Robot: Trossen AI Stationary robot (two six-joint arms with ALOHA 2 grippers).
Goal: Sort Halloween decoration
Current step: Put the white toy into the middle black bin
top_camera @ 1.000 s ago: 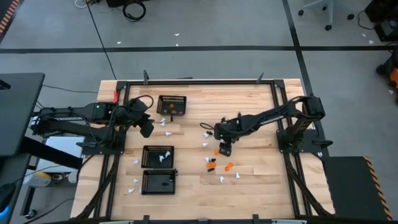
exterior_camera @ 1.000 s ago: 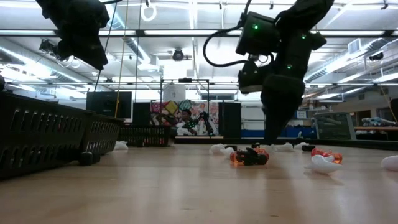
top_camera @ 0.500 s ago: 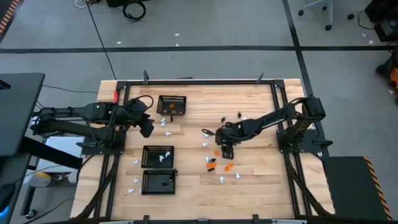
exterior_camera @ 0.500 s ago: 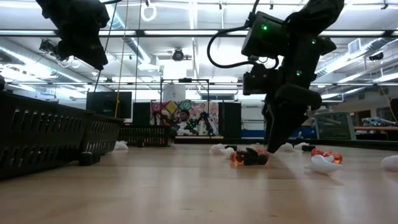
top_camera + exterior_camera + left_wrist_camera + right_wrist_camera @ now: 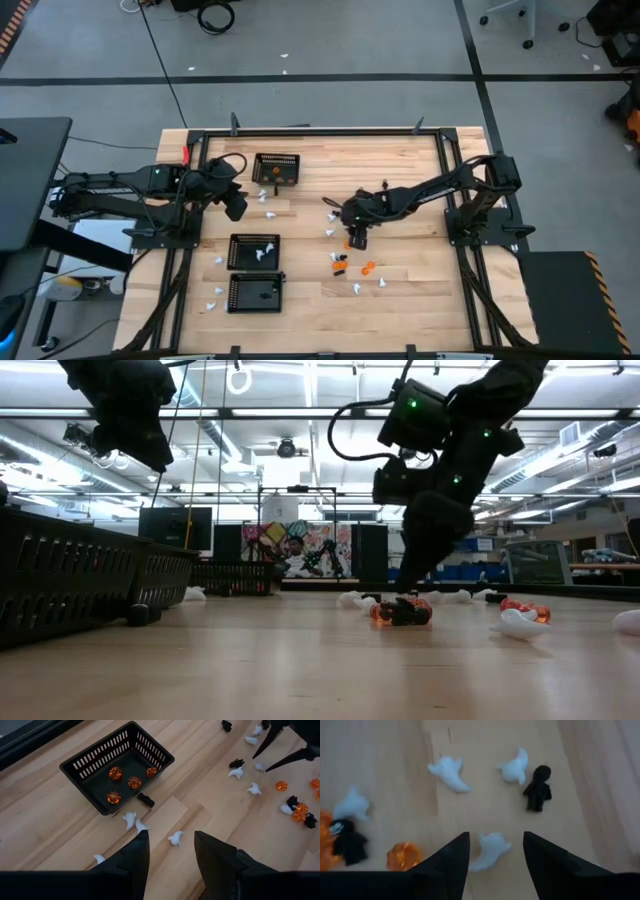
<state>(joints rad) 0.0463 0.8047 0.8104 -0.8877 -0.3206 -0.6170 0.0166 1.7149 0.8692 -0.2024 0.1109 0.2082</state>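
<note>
Small white, black and orange Halloween pieces lie scattered on the wooden table (image 5: 400,290), most of them around the middle (image 5: 350,262). My right gripper (image 5: 492,840) (image 5: 356,240) hangs low over them, slanting down, fingers open. A white ghost (image 5: 490,849) lies on the table between its fingertips. Two more white ghosts (image 5: 449,771) (image 5: 515,766), a black piece (image 5: 537,787) and an orange pumpkin (image 5: 402,856) lie close by. My left gripper (image 5: 170,837) (image 5: 236,208) waits open, raised above the table's left part.
Three black mesh baskets stand at the left. The far one (image 5: 277,168) (image 5: 117,767) holds orange pieces, the middle one (image 5: 254,250) white ones, the near one (image 5: 255,292) a black one. A black piece (image 5: 146,800) lies beside the far basket. Black frame rails (image 5: 320,131) edge the table.
My right gripper has tipped, and its fingertips have swung a little toward the table's left, staying low over the scattered pieces. The pieces lie as before.
</note>
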